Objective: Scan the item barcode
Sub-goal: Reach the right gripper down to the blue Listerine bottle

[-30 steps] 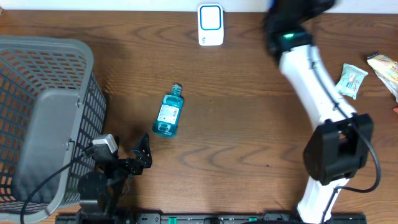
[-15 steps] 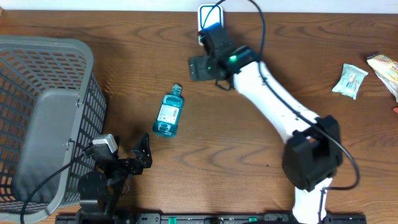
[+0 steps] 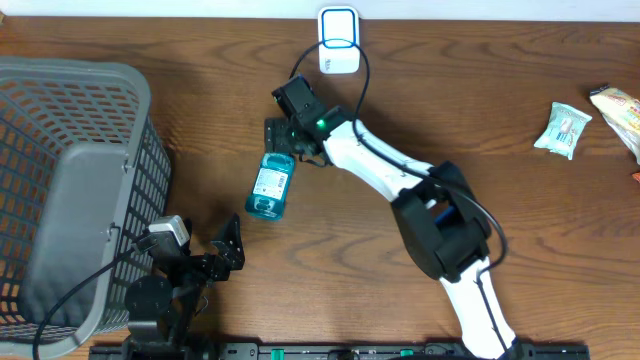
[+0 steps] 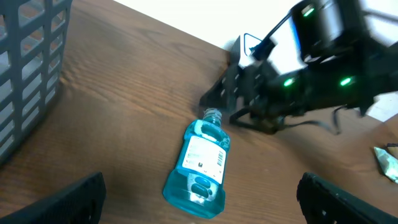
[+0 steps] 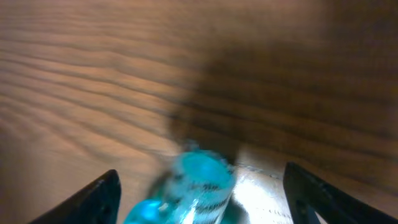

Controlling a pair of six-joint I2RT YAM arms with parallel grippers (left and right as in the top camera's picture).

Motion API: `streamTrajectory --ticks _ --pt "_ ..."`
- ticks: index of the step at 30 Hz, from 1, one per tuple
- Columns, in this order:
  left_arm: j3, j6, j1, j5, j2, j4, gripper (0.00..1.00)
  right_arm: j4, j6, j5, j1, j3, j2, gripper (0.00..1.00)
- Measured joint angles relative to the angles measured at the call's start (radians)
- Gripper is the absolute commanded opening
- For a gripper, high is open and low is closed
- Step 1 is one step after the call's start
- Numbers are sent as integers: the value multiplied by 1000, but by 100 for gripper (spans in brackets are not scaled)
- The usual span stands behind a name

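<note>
Basket (image 3: 150,170): showing bare floor.
Mouthwash bottle (image 3: 270,185): lying flat, holding blue liquid.
Right fingers (image 5: 99,194): straddling its cap, spread.
Left fingers (image 4: 68,202): standing spread.
Desk (image 3: 200,110): showing wood grain.

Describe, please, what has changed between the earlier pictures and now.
The right gripper swung leftward from the table's far edge, past the scanner, and came down at the cap end of the blue bottle. Its jaws are open and nothing is held yet. The bottle, the scanner, the basket, the snack packet and the left gripper stayed where they were.
</note>
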Motion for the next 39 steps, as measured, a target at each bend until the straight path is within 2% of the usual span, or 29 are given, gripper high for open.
streamTrajectory --ticks 6,11,14,17,21,22,23,24,28,32,33,36,39 --pt "0 0 0 0 0 0 98 -24 7 -7 3 9 19 52" --pt "0 0 0 0 0 0 98 -176 -36 11 2 27 13 33" --pt "0 0 0 0 0 0 98 -277 -99 24 -12 30 -1 32" --pt "0 0 0 0 0 0 98 -335 -222 47 -53 26 -17 33" --pt "0 0 0 0 0 0 98 -343 -444 77 -142 14 -47 45" --pt "0 0 0 0 0 0 98 -345 -515 73 -166 14 -59 52" --pt "0 0 0 0 0 0 98 -351 -586 66 -188 13 -73 66" --pt "0 0 0 0 0 0 98 -360 -672 52 -218 13 -93 74" --pt "0 0 0 0 0 0 98 -383 -825 13 -274 13 -168 87" --pt "0 0 0 0 0 0 98 -411 -747 -10 -270 13 -246 91" --pt "0 0 0 0 0 0 98 -434 -699 -15 -263 13 -266 99" --pt "0 0 0 0 0 0 98 -492 -611 -10 -224 13 -300 99" --pt "0 0 0 0 0 0 98 -531 -548 77 -144 13 -293 99"
